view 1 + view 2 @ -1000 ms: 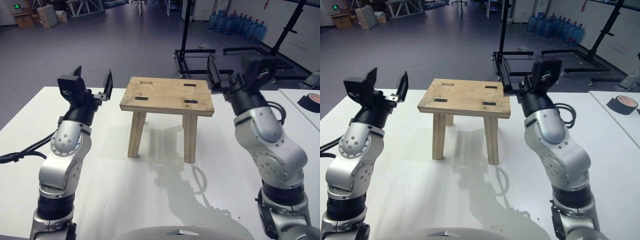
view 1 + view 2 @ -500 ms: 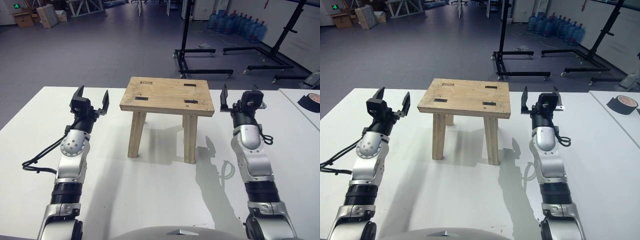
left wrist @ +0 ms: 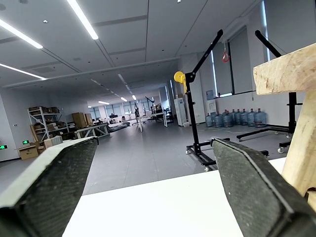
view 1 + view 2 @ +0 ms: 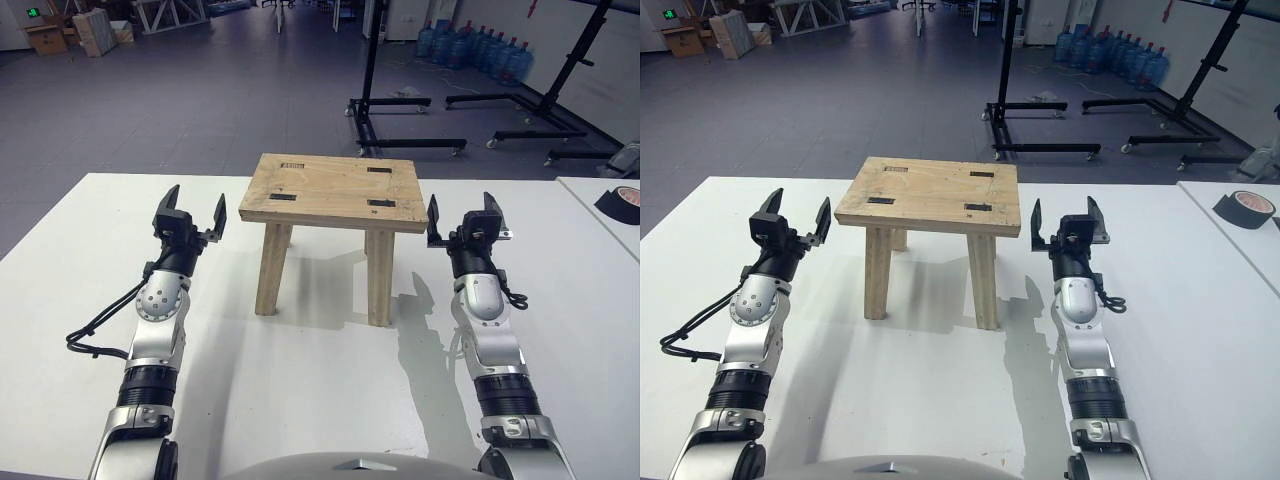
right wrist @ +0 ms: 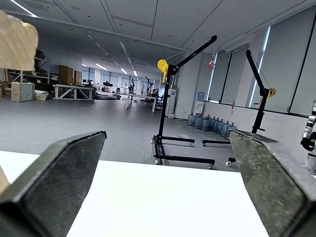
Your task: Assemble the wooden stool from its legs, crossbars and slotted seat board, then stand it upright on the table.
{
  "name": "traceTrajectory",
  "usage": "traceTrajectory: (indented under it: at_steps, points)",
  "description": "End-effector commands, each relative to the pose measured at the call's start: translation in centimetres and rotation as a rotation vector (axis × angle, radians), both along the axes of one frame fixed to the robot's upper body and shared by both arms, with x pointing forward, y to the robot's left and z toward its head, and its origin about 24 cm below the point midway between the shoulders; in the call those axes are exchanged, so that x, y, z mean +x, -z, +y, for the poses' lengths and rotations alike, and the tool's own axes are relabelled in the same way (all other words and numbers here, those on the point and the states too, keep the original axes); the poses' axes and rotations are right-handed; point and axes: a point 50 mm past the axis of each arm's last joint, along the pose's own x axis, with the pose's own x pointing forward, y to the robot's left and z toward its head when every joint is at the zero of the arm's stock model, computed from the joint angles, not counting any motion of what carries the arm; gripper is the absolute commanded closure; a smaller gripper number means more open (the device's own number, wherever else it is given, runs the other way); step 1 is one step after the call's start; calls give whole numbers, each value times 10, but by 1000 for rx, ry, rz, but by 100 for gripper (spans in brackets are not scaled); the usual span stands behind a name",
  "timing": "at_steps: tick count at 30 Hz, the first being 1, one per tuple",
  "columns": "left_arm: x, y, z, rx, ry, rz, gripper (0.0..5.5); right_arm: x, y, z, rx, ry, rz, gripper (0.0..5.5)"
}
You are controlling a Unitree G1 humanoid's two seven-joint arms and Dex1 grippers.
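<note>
The assembled wooden stool [image 4: 335, 190] stands upright on the white table [image 4: 300, 390], its slotted seat board on top and its legs [image 4: 380, 275] below. My left gripper [image 4: 191, 212] is open, low over the table just left of the stool, holding nothing. My right gripper [image 4: 463, 218] is open just right of the stool, also holding nothing. In the left wrist view the seat's edge [image 3: 289, 71] and a leg [image 3: 302, 158] appear beside my open fingers [image 3: 249, 185]. In the right wrist view a corner of the seat [image 5: 17, 42] shows by the fingers [image 5: 54, 173].
A roll of black tape [image 4: 618, 200] lies on a neighbouring table at the far right. Black wheeled metal stands [image 4: 410, 110] and several water bottles [image 4: 470, 45] are on the floor beyond the table. A black cable [image 4: 95, 335] trails from my left arm.
Both arms have lowered and stretched out towards the table; the grippers now sit lower, flanking the stool and staying open. The stool has not moved.
</note>
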Motion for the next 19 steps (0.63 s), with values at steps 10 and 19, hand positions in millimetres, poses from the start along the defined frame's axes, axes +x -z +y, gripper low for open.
traceTrajectory:
  at_steps: [10,19]
  points:
    - [3,-5,-6,12,12,-31,131,3,4,4,19,10,17,98]
    - [9,-9,-7,12,14,-48,131,9,1,7,-5,3,9,98]
